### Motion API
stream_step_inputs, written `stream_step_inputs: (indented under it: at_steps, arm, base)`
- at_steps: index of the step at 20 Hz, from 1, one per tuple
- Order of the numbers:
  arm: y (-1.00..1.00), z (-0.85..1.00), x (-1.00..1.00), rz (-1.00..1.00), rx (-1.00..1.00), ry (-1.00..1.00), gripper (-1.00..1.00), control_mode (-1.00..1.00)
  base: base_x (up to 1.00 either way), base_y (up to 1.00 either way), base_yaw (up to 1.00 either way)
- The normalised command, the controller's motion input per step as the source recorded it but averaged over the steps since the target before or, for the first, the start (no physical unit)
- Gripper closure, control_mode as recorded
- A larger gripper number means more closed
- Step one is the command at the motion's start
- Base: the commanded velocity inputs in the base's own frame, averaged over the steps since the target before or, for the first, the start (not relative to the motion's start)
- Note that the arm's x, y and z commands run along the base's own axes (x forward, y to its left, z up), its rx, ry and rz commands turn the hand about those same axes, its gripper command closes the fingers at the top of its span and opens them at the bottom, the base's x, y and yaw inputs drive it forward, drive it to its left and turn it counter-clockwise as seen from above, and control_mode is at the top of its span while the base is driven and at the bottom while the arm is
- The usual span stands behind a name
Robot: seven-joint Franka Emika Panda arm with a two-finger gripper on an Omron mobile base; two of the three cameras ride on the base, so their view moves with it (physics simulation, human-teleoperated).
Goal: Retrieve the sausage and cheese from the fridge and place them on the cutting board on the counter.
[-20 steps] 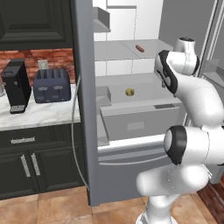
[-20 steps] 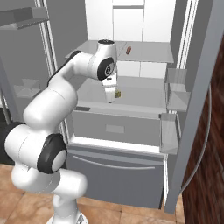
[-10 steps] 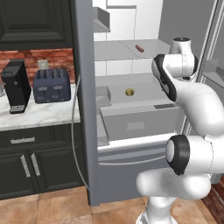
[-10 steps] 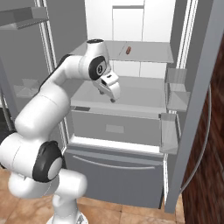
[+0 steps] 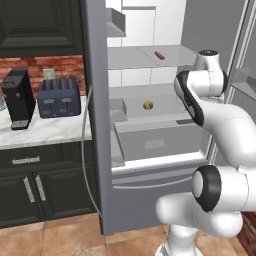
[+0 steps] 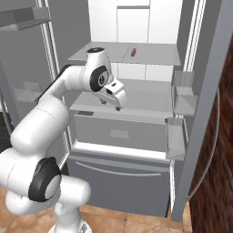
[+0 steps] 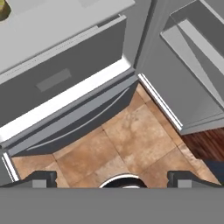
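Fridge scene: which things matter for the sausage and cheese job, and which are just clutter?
Job:
sausage, upper shelf
cheese, lower shelf
fridge, doors open
counter
gripper, open, empty

Lying about:
toaster
coffee machine

light: even, bright, diffuse | shadows: faint, soft | glare: none | focus: sharp, slight pixelation

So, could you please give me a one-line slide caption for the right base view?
Open gripper hangs before the open fridge, empty, with the sausage on the shelf above.
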Motion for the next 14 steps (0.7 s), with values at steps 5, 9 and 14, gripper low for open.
stream_step_inputs:
  at_steps: [5,9,14]
  arm:
    - [0.0,-0.11,0.0,0.12,0.0,0.0,-1.0,-1.0]
    - [0.0,0.0,0.0,0.02,0.0,0.0,-1.0,-1.0]
    - [0.0,0.0,0.0,0.0,0.0,0.0,-1.0,-1.0]
  base:
    - [0.0,0.0,0.0]
    - [0.0,0.0,0.0]
    - [0.0,0.0,0.0]
